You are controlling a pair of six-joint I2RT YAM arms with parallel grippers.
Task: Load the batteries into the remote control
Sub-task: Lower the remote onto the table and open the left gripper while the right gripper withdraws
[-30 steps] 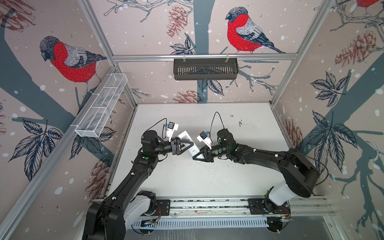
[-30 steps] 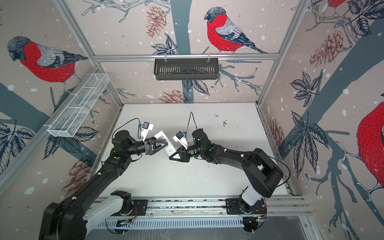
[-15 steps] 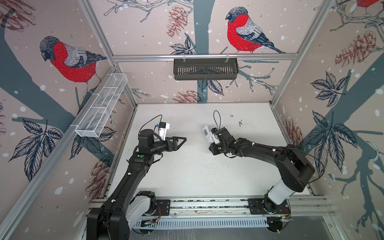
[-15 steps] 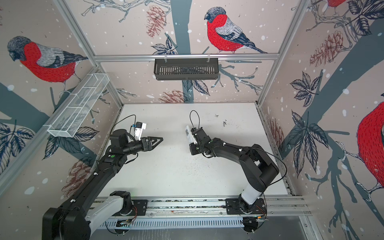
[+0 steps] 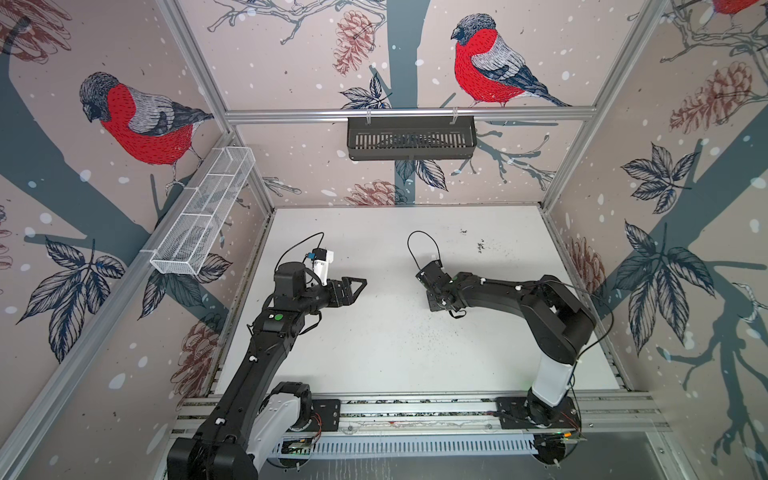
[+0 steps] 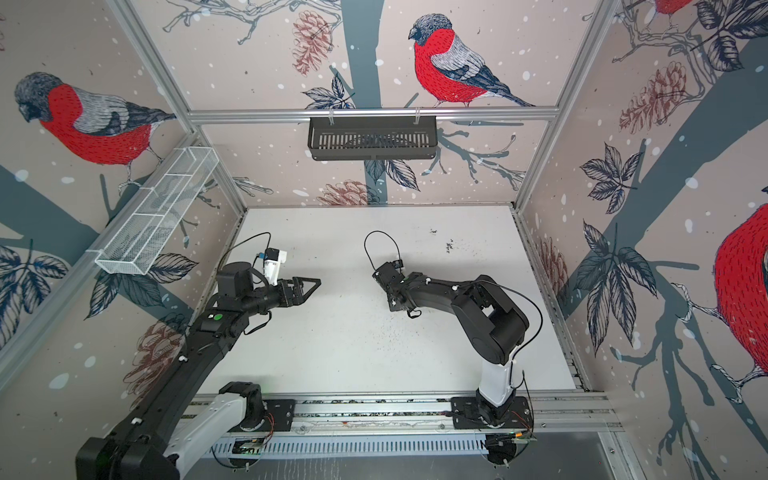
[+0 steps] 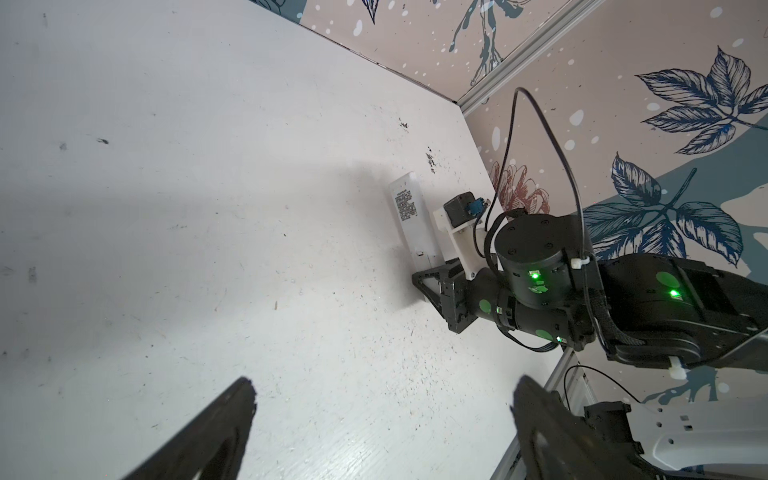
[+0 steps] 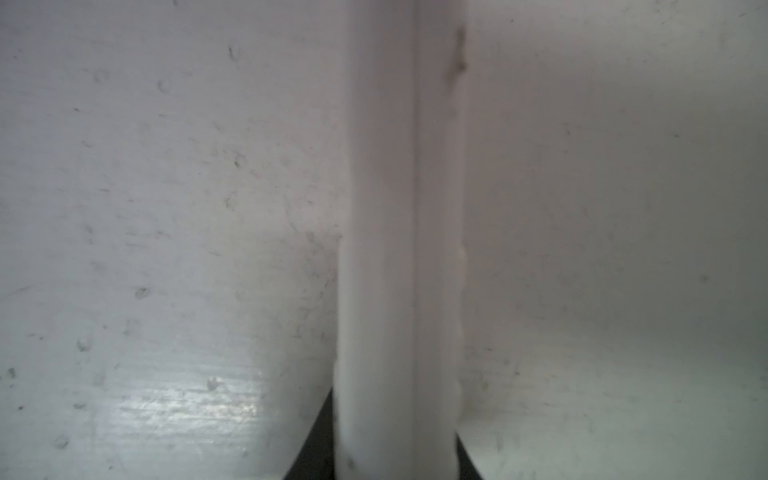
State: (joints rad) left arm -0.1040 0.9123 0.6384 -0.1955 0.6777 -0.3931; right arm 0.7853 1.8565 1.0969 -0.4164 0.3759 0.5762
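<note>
Both top views: left gripper (image 5: 359, 284) stands spread wide, left of centre; right gripper (image 5: 432, 286) sits right of centre. Left wrist view: right gripper clamps the white remote control (image 7: 409, 216) by one end, centre-right of frame. Right wrist view: remote control runs up mid-frame.

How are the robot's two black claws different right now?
The black left gripper is wide open; the black right gripper is shut. The left gripper holds nothing; the right gripper clamps one end of the slim white remote control. Both are black two-fingered claws.
</note>
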